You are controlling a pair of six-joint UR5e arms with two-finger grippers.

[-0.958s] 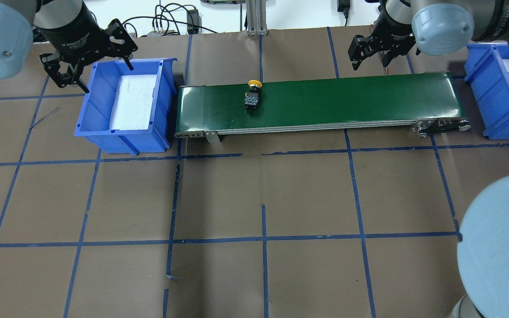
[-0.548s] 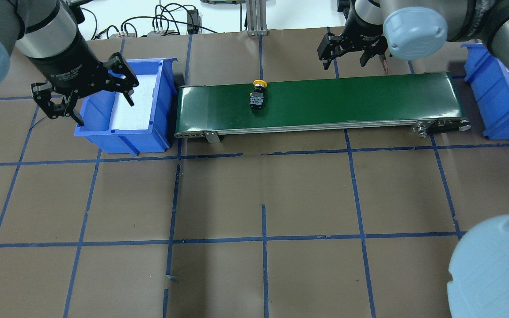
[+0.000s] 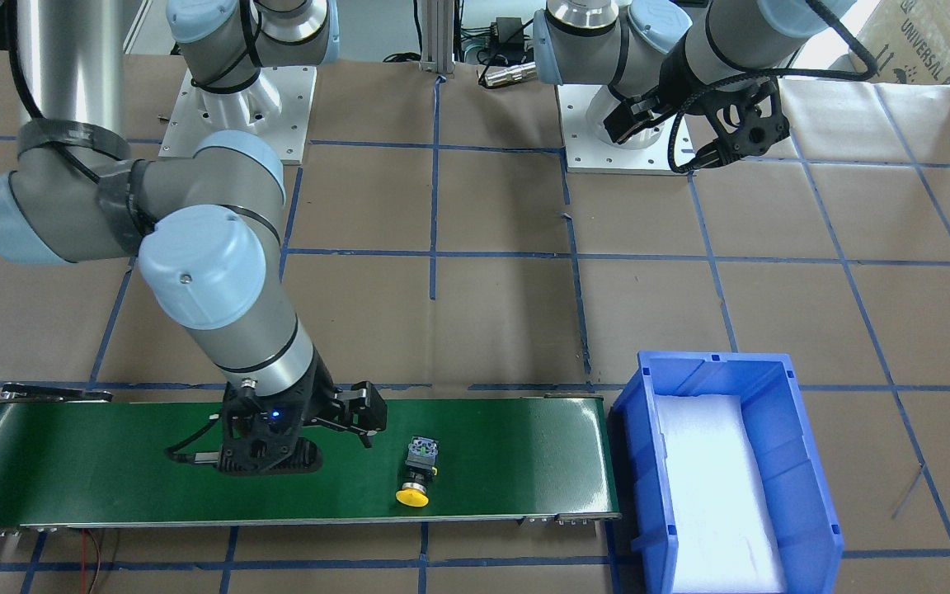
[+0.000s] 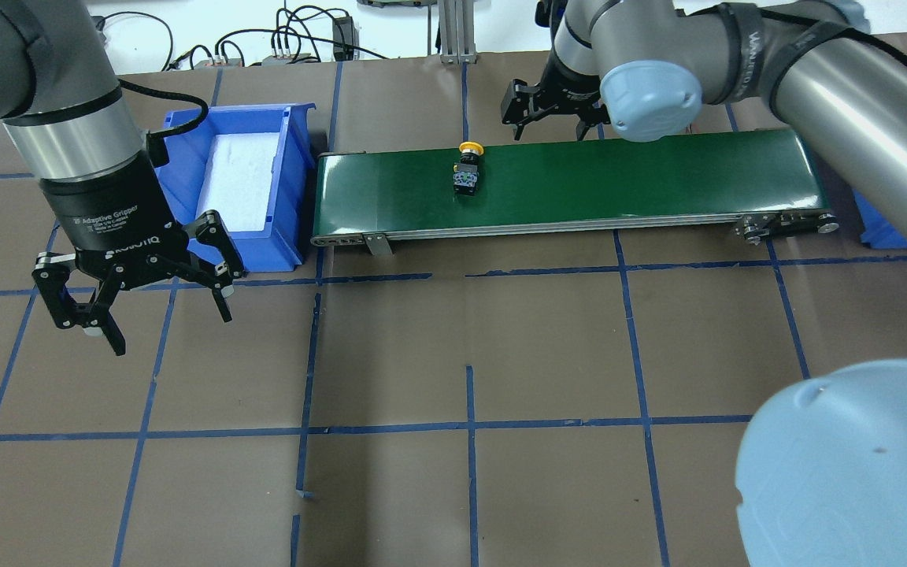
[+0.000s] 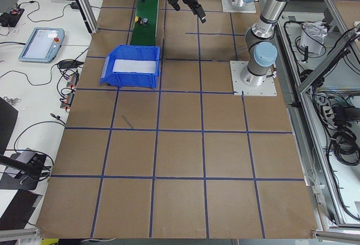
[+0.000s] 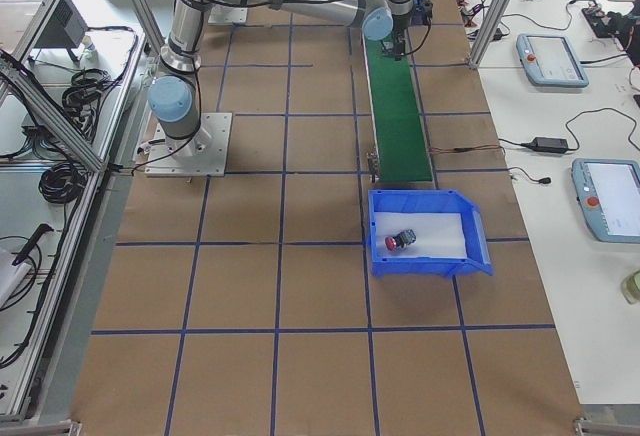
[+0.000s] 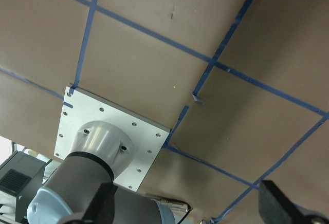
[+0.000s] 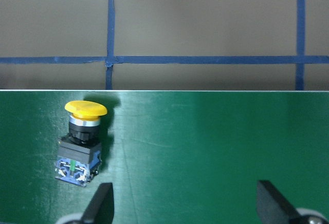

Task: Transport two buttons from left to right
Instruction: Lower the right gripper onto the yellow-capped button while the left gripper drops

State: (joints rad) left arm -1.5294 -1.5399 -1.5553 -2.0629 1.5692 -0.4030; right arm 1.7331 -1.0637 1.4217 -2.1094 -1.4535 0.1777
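A yellow-capped button (image 4: 467,165) lies on its side on the green conveyor belt (image 4: 619,173), left of middle; it also shows in the front view (image 3: 417,474) and the right wrist view (image 8: 80,142). A red-capped button (image 6: 400,240) lies in the right blue bin (image 6: 375,236). My right gripper (image 4: 549,130) is open and empty above the belt's far edge, just right of the yellow button, which sits left of its fingers (image 8: 100,206). My left gripper (image 4: 161,315) is open and empty over bare table, on the near side of the left blue bin (image 4: 296,157).
The left bin holds only a white foam pad (image 4: 237,181). In the overhead view my right arm (image 4: 855,118) crosses over the belt's right end and hides most of the right bin. Blue tape lines grid the brown table paper (image 4: 469,354).
My left gripper has moved from over the left bin toward the robot's side, over bare table. My right gripper has moved left along the belt toward the yellow button, which has drifted slightly right.
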